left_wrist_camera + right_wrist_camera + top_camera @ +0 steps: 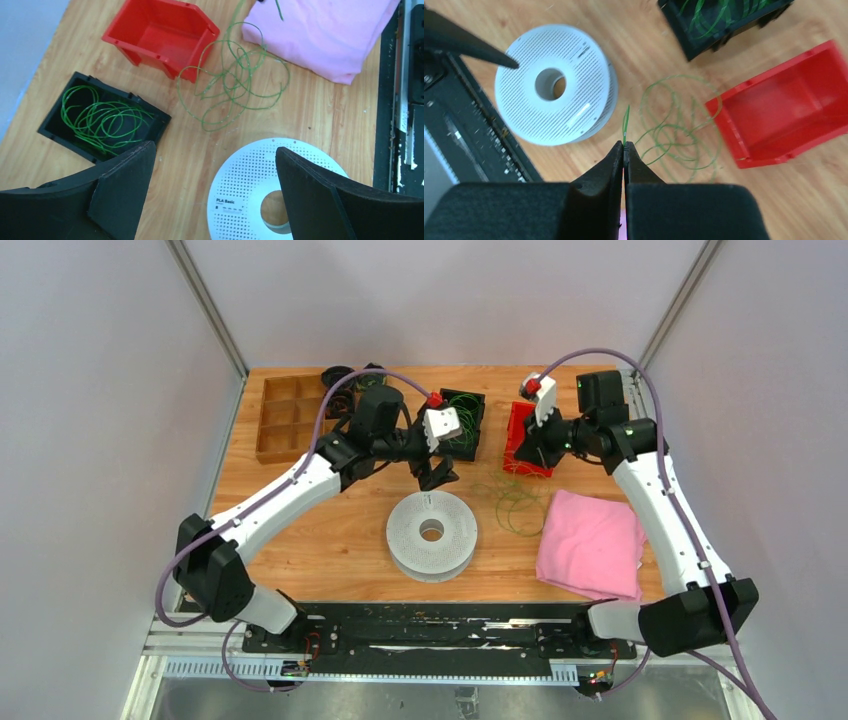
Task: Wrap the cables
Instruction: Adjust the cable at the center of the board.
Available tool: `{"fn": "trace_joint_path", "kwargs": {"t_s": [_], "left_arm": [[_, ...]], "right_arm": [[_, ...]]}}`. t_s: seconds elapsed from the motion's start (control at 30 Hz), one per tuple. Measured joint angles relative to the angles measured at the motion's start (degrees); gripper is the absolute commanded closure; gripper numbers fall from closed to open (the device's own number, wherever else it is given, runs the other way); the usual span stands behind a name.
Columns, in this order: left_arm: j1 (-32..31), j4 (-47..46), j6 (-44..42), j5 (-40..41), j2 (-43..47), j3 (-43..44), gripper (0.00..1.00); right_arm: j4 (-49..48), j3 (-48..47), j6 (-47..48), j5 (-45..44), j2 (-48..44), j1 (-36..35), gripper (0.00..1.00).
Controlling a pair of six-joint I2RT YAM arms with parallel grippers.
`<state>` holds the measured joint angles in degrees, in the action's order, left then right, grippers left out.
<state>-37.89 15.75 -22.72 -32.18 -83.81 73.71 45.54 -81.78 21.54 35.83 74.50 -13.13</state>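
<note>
Green cables [234,82] on wooden table [325,115], right end effector [624,150] pinching one

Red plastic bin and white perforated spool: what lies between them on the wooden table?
Loops of thin green cable lie between the red plastic bin and the white perforated spool; the right wrist view shows this.

The white spool [260,185] carries a small printed label reading "PLA Basic"
</note>
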Motion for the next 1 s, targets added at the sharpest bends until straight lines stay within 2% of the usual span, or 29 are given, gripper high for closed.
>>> {"fn": "trace_joint_path", "kwargs": {"t_s": [0.13, 0.37, 0.63, 0.8, 0.93, 1.0], "left_arm": [[-1.6, 1.0, 0.3, -0.5, -2.3, 1.2, 0.15], [-5.3, 3.2, 1.2, -4.4, -8.6, 8.7, 0.29], [-5.4, 3.2, 4.7, -9.6, -11.5, 11.2, 0.49], [-5.6, 3.2, 6.4, -11.9, -13.8, 11.4, 0.68], [-6.1, 3.1, 8.0, -12.8, -15.8, 12.1, 0.92], [-6.3, 2.9, 9.2, -13.0, -16.2, 12.2, 0.99]], "right_arm": [[1.8, 4.5, 2.0, 4.4, -0.7, 0.0, 0.99], [4.7, 4.8, 5.3, 13.7, -0.7, 0.0, 0.99], [6.3, 4.8, 7.5, 17.6, -0.7, 0.0, 0.99], [6.7, 4.8, 8.0, 18.1, -0.7, 0.0, 0.99], [6.8, 4.8, 8.1, 18.1, -0.7, 0.0, 0.99], [6.8, 4.8, 8.1, 17.9, -0.7, 0.0, 0.99]]}}
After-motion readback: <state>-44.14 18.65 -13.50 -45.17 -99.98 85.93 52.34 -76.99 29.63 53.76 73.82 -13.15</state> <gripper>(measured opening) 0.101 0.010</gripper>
